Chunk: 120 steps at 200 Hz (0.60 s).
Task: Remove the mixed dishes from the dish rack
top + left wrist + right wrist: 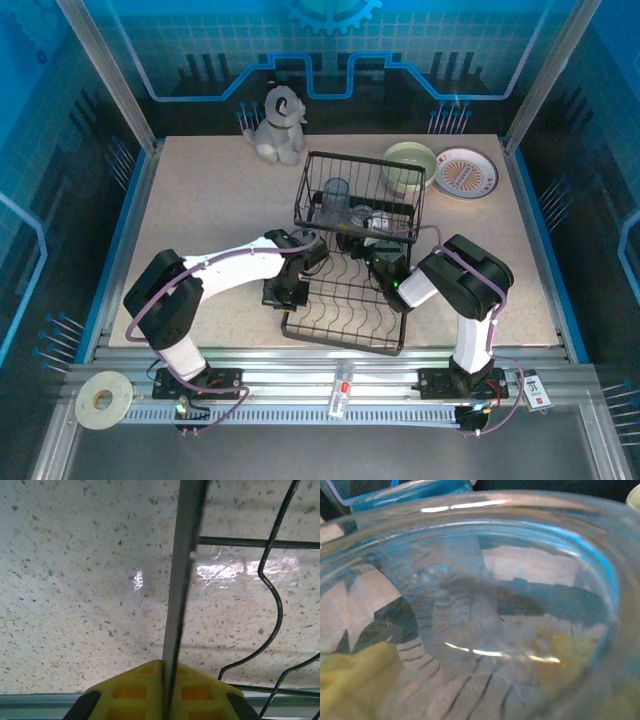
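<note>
Nearest, on the metal rail in front of the arm bases, a roll of pale tape (101, 399) is lying flat at the left. On the speckled beige bench (200, 200), the black wire dish rack (345, 315) is sitting with its flat slotted tray toward the arms and its raised basket tier (360, 195) at the far end. The left gripper (165, 680) is reaching the tray's left edge, its yellow-padded jaws pressing together on one straight wire of the rack. The right gripper (372, 245) is reaching into the basket tier at a clear ribbed glass tumbler (362, 215); in the right wrist view the tumbler's rim is arcing across close to the lens, and the yellow pads (355, 675) are showing through the glass on both sides, the jaws standing wide around it, though whether they are pressing it cannot be told. A bluish translucent cup (335, 190) is standing farther back in the same basket. Beyond the rack on the right, a pale green round bowl (410, 165) is resting on the bench, with a white round plate with an orange-patterned centre (466, 172) just beside it. Farthest, at the back left, a grey-and-white plush dog figurine (278, 125) is sitting upright.
</note>
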### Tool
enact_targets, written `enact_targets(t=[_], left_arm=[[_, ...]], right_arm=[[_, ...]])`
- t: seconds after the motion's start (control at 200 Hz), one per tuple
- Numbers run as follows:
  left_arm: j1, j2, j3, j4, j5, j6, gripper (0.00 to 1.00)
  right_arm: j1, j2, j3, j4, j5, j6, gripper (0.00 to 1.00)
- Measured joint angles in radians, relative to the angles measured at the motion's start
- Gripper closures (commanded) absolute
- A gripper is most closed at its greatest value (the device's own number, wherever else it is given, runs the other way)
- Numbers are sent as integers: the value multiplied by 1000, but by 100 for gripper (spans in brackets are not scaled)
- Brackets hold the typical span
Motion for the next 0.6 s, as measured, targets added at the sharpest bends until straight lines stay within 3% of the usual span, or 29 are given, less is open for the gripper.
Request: enact_targets(t=[0.6], left_arm=[[60,83,100,3,3,92,100]], right_arm=[[-83,-46,57,-149,-95,-46,51]])
